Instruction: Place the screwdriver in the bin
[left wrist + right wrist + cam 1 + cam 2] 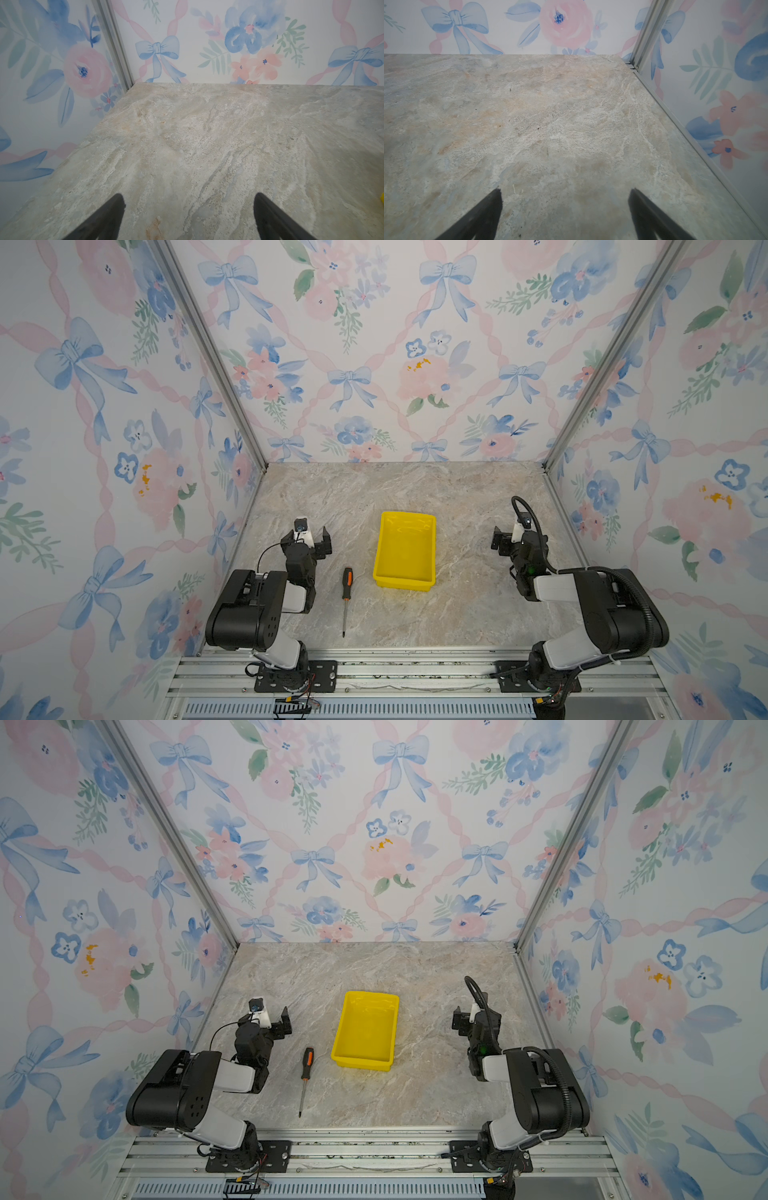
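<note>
Floral, bow-patterned walls point(374, 344) enclose a marbled tabletop point(457, 614); aluminium posts point(214, 352) stand at corners.

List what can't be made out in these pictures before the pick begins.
- Slim black-and-orange-handled screwdriver: tip type too small in both top views; outside both wrist views.
- Bright yellow rectangular plastic bin: only a sliver shows in the left wrist view, cut by the frame edge; absent from the right wrist view.

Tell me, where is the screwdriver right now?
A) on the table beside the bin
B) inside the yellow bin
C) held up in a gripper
A: in both top views the screwdriver lies flat on the table, just outside the bin, with nothing holding it.
</note>
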`<state>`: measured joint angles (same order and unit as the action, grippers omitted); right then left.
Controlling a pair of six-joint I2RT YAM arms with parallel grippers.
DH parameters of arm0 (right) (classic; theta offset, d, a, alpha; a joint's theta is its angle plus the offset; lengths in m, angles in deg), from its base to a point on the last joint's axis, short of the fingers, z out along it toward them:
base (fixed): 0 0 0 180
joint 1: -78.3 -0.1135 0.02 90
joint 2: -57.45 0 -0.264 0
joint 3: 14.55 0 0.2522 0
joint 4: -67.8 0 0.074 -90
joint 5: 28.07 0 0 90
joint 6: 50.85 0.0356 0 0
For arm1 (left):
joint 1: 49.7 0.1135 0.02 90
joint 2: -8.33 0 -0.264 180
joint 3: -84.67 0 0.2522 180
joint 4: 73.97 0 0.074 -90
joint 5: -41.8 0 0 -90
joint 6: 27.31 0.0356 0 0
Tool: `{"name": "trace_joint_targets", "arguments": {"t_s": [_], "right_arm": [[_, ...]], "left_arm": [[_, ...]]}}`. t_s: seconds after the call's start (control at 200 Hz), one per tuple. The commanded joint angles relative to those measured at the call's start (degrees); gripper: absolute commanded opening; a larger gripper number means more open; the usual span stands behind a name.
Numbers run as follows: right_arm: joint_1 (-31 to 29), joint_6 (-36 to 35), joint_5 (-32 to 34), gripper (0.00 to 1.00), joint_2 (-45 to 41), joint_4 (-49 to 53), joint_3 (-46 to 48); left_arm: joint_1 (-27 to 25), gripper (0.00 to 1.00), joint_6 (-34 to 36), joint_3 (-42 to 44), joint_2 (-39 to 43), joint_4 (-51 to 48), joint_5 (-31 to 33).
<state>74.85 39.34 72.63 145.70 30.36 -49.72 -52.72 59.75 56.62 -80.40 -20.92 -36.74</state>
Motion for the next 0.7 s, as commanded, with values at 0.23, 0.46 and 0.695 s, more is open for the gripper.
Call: {"name": "trace_joint_targets", "arguments": {"t_s": [0.23,0.46,0.695], "right_arm": [[-0.6,0.3,1.0,0.97,-1.0,2.9,-2.2],[-1.6,-0.4,3.0,0.97,-3.7,7.0,-3.3],[-5.9,-3.4,5.6,0.97,-10.7,18.0,-6.2]], "left_arm": [[-0.3,0.98,1.1,0.2,-0.3,1.4,-0.3],[-0.2,0.97,1.0,-0.7,2.0,-1.6,0.4],[-0.2,0.97,-0.9,-5.8,7.9,-17.2,1.8]]}}
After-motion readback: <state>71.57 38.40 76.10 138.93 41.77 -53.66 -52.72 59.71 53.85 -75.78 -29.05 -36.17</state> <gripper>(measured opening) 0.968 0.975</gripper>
